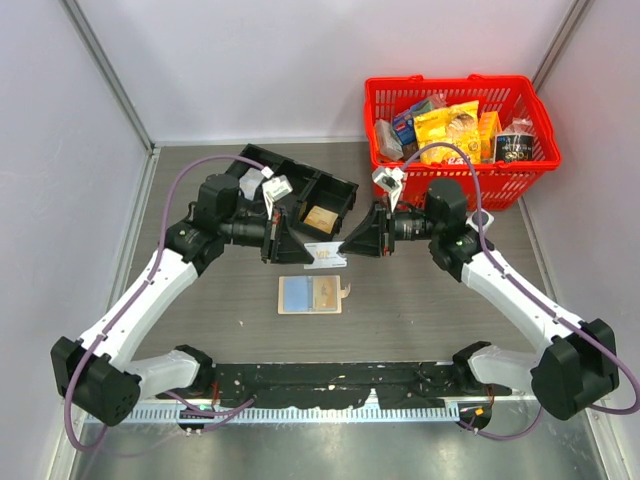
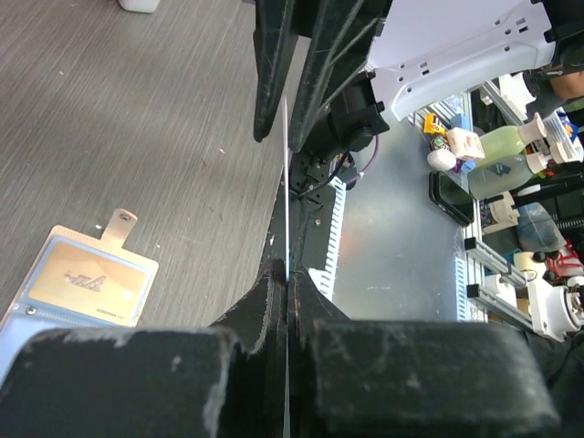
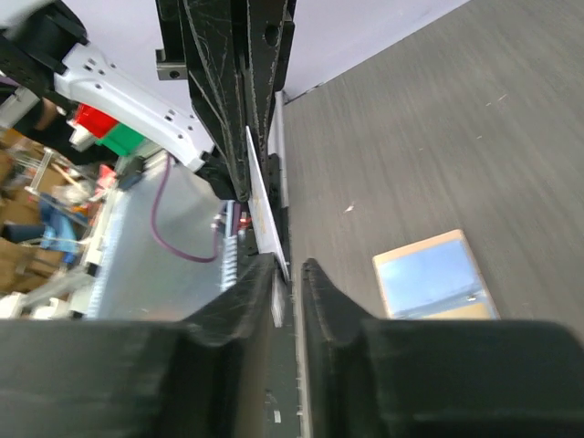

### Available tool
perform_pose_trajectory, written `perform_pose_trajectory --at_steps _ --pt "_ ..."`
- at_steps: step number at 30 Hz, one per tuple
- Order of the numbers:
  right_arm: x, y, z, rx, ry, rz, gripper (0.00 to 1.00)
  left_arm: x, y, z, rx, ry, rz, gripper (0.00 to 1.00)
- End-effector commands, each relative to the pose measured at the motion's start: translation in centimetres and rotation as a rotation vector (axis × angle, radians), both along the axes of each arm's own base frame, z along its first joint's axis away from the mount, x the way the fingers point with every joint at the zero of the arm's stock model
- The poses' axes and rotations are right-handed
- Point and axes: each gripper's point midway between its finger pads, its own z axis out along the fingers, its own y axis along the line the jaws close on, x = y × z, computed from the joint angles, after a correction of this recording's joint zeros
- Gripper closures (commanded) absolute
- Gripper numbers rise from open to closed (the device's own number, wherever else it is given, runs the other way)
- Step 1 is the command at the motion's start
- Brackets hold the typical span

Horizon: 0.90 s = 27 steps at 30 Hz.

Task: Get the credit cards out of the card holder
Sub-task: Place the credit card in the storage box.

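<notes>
1. On the top camera I see the left gripper [image 1: 303, 250] and the right gripper [image 1: 347, 250] nose to nose over the middle of the table. A pale credit card [image 1: 325, 256] bridges them, lifted off the surface. It hangs just beyond the card holder [image 1: 297, 296] and short of the black tray [image 1: 345, 190].
2. Only that view gives me the card's face. Both wrist cameras see it edge-on, as a thin line.
3. The left wrist view shows my left fingers [image 2: 263, 315] pressed together on one end of the card, with no gap between them.
4. The right wrist view shows my right fingers [image 3: 242, 297] slightly spread and straddling the other end. The card lies against one finger and there is a gap at the other.
5. The held card's long axis runs left to right, from one gripper to the other, with its face turned up.
6. The card holder lies open and flat on the table, nearer the arm bases than the held card, with its long axis left to right. Its closing tab [image 1: 347, 292] points right. The left half is light blue, and a yellowish card [image 1: 325, 293] sits in the right half.
7. The red basket [image 1: 520, 185] of groceries, far right, appears only from above.
</notes>
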Motion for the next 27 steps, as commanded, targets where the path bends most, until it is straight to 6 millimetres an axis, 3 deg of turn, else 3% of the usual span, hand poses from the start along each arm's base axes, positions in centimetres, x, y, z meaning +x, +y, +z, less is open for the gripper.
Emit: perform_pose_trajectory --at_steps 1,2,3,6,9,12,15,16,17,18,19,20,27 --pt "-0.5 0.4 2.0 0.037 -0.059 0.051 0.87 -0.3 -0.2 1.4 -0.018 -0.04 -0.037 1.0" --pt "-0.5 0.4 2.0 0.038 -0.063 0.05 0.99 -0.2 -0.1 1.3 -0.013 -0.04 -0.031 0.99" --pt "-0.3 0.4 2.0 0.038 -0.062 0.041 0.99 -0.1 -0.1 1.2 -0.008 -0.042 -0.021 0.93" --pt "0.6 0.5 2.3 0.054 -0.041 -0.016 0.99 1.0 0.2 1.0 0.02 -0.067 0.059 0.58" --pt "2.6 0.5 3.2 0.107 -0.041 -0.144 0.99 4.6 1.5 0.9 0.048 -0.111 0.316 0.46" --pt "3.6 0.2 4.1 0.204 0.005 -0.247 0.99 7.4 3.2 2.1 -0.044 -0.109 0.554 0.4" --pt "5.1 -0.5 3.8 0.291 0.078 -0.371 0.99 8.4 4.1 2.6 -0.161 -0.06 0.696 0.37" --pt "5.4 -0.8 5.0 0.361 0.089 -0.396 0.99 8.7 4.1 3.8 -0.239 -0.066 0.716 0.37" --pt "5.5 -0.9 4.4 0.375 0.116 -0.41 0.99 8.7 4.1 3.5 -0.266 -0.033 0.733 0.37" --pt "5.6 -1.2 5.3 0.431 0.126 -0.425 0.99 9.0 4.3 3.5 -0.308 -0.004 0.762 0.37" --pt "5.5 -1.1 4.6 0.435 0.152 -0.433 0.99 9.1 4.3 3.6 -0.349 0.025 0.779 0.37" --pt "5.8 -1.3 4.9 0.468 0.17 -0.458 0.99 9.2 4.4 2.9 -0.364 0.061 0.795 0.37" --pt "5.5 0.2 4.2 0.512 0.242 -0.503 0.99 9.6 3.9 2.7 -0.487 0.166 0.808 0.39"
